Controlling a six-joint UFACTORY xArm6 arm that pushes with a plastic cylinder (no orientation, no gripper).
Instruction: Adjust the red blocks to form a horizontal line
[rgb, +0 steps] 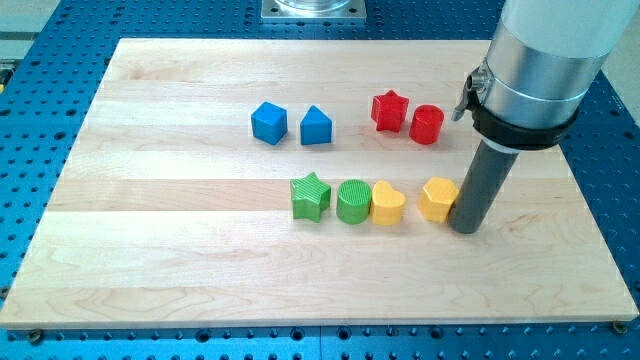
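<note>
A red star block (390, 110) and a red cylinder block (427, 124) sit side by side near the view's upper right, the cylinder slightly lower than the star. My tip (466, 228) rests on the board below and to the right of them, touching or nearly touching the right side of a yellow block (438, 198). The rod rises from the tip to a large silver housing at the view's top right.
Two blue blocks (269, 122) (316, 126) sit left of the red ones. A row below holds a green star (311, 196), a green cylinder (354, 201) and a yellow heart-like block (388, 204). The wooden board (150, 250) lies on a blue perforated table.
</note>
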